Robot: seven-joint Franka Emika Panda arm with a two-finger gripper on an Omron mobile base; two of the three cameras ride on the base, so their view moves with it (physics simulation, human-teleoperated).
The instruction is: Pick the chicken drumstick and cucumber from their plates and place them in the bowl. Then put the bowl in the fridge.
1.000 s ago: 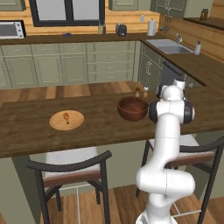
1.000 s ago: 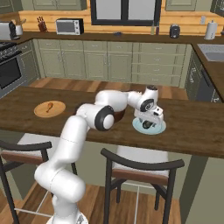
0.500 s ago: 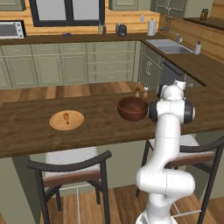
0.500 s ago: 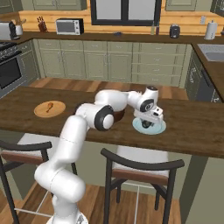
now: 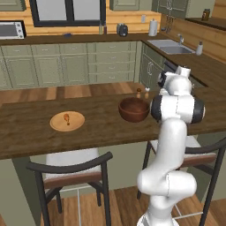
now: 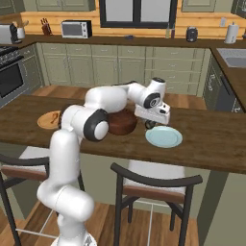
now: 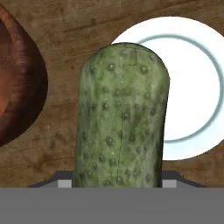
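The cucumber (image 7: 121,118) is held between the partly closed fingers of the gripper (image 6: 153,126), raised above the pale plate (image 6: 165,138) beside the bowl (image 6: 121,122), whose near rim could be clipped, dislodging it.

Bumpy dark-green cucumber (image 7: 120,118) — paler speckles; glossy reddish-brown wooden bowl (image 5: 134,109); white round plate (image 7: 192,87) with a grey-blue ring; light-tan wooden plate (image 5: 67,121).

Glossy white arm (image 6: 72,144), dark joints
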